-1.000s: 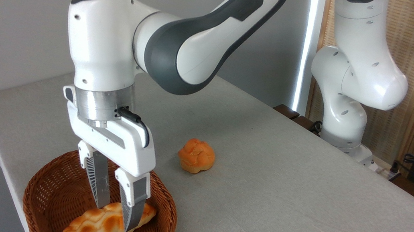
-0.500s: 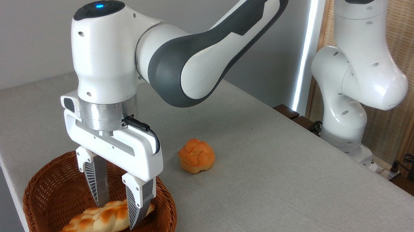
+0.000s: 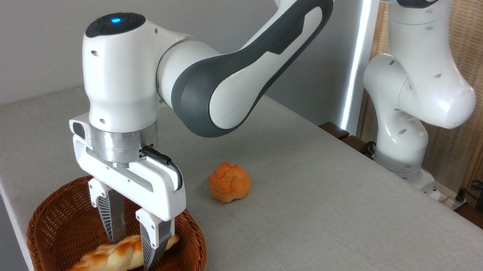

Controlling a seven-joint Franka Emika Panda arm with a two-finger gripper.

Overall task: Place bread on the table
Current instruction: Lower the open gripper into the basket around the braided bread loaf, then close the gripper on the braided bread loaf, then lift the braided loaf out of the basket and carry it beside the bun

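Braided loaf in the basket, gripper fingers set astride it.

The long braided bread [image 3: 113, 258], pale gold with toasted orange-brown bumps, lies in the brown woven wicker basket [image 3: 56, 223] near the front-left corner of the table [image 3: 328, 223], a grey cloth-covered top. Its long axis runs from lower left up to the right, one tapered tip by the basket's right wall. The white two-finger gripper [image 3: 131, 250] on the Franka arm points straight down over the loaf's right half, one finger on the far side and one on the near side, so the closing line crosses the loaf's length. The fingers stand astride the crust, though whether they truly pinch it I cannot tell. A small round orange bun [image 3: 229, 182] sits apart on the cloth.
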